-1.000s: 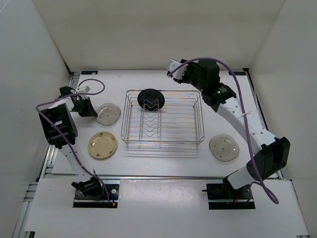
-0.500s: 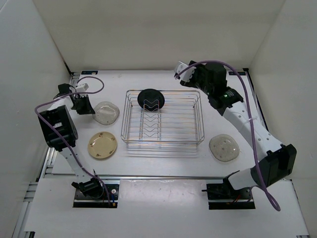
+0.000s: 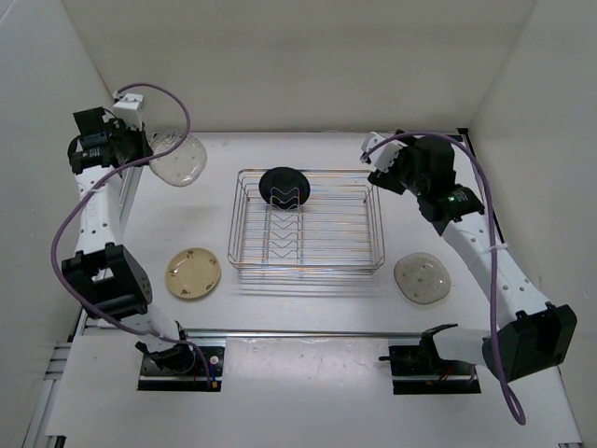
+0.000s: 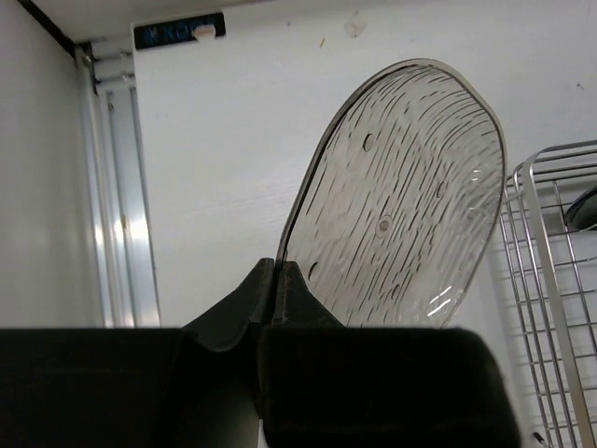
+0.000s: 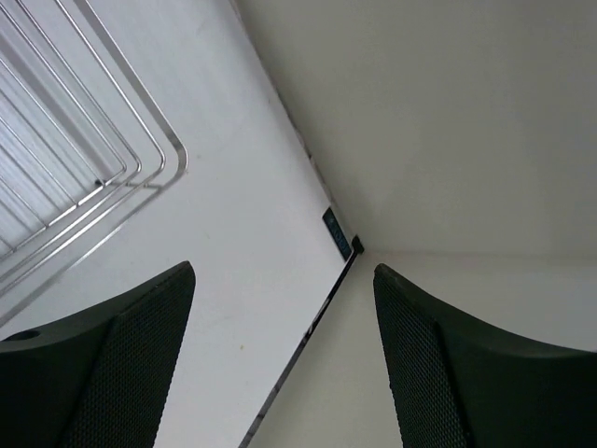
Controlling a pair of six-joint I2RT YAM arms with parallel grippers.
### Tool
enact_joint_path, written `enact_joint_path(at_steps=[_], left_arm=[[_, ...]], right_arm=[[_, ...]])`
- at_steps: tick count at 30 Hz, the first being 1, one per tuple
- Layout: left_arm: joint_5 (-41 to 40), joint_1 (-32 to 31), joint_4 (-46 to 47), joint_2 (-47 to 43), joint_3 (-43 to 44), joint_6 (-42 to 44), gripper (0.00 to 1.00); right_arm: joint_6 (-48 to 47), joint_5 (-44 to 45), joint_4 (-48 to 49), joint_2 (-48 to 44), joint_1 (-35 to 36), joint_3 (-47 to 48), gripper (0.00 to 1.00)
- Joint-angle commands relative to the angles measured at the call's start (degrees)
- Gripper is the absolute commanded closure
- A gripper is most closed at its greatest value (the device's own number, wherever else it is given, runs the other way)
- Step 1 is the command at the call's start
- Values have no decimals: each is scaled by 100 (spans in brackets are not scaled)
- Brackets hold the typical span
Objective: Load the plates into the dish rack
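My left gripper (image 3: 142,149) is shut on the edge of a translucent greyish plate (image 3: 177,161) and holds it tilted in the air, left of the rack's back corner. In the left wrist view the plate (image 4: 401,196) rises from the shut gripper (image 4: 275,266). The silver wire dish rack (image 3: 308,267) stands mid-table with the black plate (image 3: 284,187) upright in its back prongs. The cream-yellow plate (image 3: 193,273) lies front left of the rack, the second translucent plate (image 3: 422,278) front right. My right gripper (image 3: 384,173) is open and empty by the rack's back right corner.
White walls close in the table on the left, back and right. The right wrist view shows the rack's corner (image 5: 93,177) and the table's back corner beyond my open gripper (image 5: 284,280). The rack's rim (image 4: 546,271) shows right of the held plate.
The left gripper has lifted the translucent plate off the table, up and toward the back left. The right gripper has moved right, to the rack's back right corner.
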Motion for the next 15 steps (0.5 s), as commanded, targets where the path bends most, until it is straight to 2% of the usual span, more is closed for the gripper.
enact_joint_path(at_steps=[1,5,9,15], left_arm=[[-480,-364,-430,-321,395,466,90],[-1069,-865,-615,-382,677,880,90],[-1509,-1384,-615,-435,731,1196,90],[-2036,-2149,-475,-557,731,1548,90]], right_arm=[[342,-217,-346,-227,-343,29,19],[729,-561,-1067,-104,-809,319,18],[1151,-1105,-1376,-104,-1379,389,18],[1512,-1720,-1438,-349,-2153,-155,18]])
